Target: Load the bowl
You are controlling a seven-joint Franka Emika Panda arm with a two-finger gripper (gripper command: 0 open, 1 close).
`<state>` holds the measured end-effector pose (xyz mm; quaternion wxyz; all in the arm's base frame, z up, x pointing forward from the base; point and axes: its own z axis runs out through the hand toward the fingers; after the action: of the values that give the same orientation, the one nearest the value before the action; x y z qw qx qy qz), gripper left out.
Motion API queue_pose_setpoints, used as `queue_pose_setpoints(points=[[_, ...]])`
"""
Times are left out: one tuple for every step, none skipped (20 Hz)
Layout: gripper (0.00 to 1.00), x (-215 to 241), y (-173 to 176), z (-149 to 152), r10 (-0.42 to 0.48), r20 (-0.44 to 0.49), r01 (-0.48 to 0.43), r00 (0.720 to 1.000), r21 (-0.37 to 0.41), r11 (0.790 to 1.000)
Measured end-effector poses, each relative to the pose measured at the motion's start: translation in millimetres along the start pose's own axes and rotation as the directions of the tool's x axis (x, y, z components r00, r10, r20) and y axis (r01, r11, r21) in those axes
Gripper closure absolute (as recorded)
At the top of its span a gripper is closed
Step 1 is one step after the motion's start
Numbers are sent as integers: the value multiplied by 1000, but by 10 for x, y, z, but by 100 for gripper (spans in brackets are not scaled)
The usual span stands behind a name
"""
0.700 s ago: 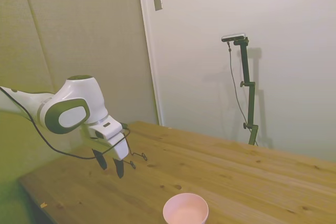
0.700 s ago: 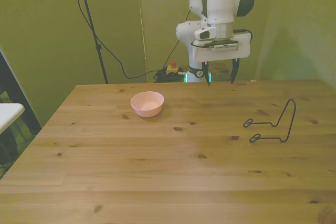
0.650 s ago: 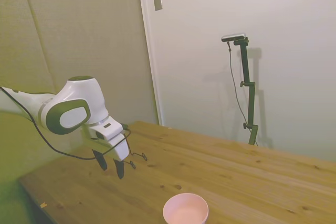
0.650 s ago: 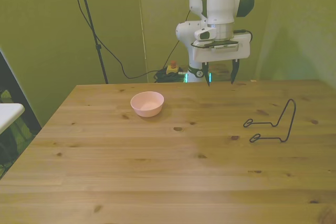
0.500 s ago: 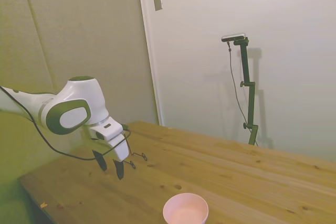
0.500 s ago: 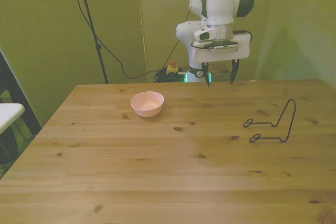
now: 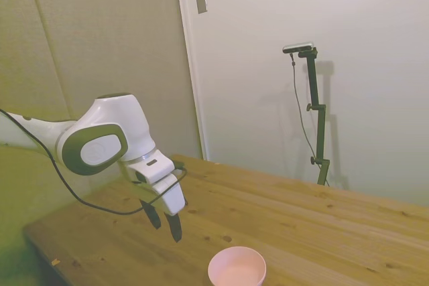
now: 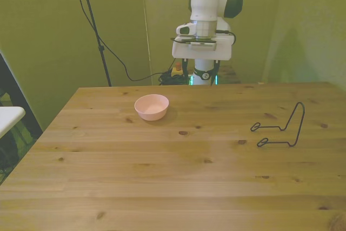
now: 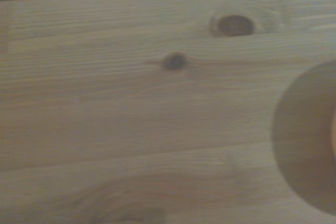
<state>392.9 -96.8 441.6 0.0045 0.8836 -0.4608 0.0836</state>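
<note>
Tool [image 7: 165, 220] open, empty, above table [image 7: 322, 226], near pink bowl [image 7: 236, 266]

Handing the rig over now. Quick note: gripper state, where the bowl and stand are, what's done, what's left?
Gripper: open, empty, hanging above the table, beside the bowl rather than over it.
Bowl: upright on the table, toward the front view's left, looks empty, untouched.
Wire stand: toward the front view's right, well apart from the bowl.
Wrist view: bare wood, with a blurred round edge at one side, probably the bowl.
Done: nothing gripped or loaded yet.
Left: nothing else to load is in view, so probably grasp the bowl and set it on the stand.
</note>
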Motion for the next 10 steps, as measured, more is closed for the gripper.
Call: queue_pose_setpoints(points=[[0,53,85,26,12,1,-12,1000,-6,1000],[0,100,166,56,20,1,-20,1000,-11,1000],[0,141,234,80,28,-2,-28,1000,-15,999],[0,179,284,96,37,-6,-37,999,-11,999],[0,215,319,104,45,-11,-45,999,-6,999],[0,247,343,114,51,-16,-51,999,-2,999],[0,274,360,128,57,-21,-57,998,1,998],[0,298,372,147,62,-26,-62,998,2,998],[0,324,379,171,65,-31,-65,997,4,998],[0,353,388,200,69,-37,-68,997,5,998]])
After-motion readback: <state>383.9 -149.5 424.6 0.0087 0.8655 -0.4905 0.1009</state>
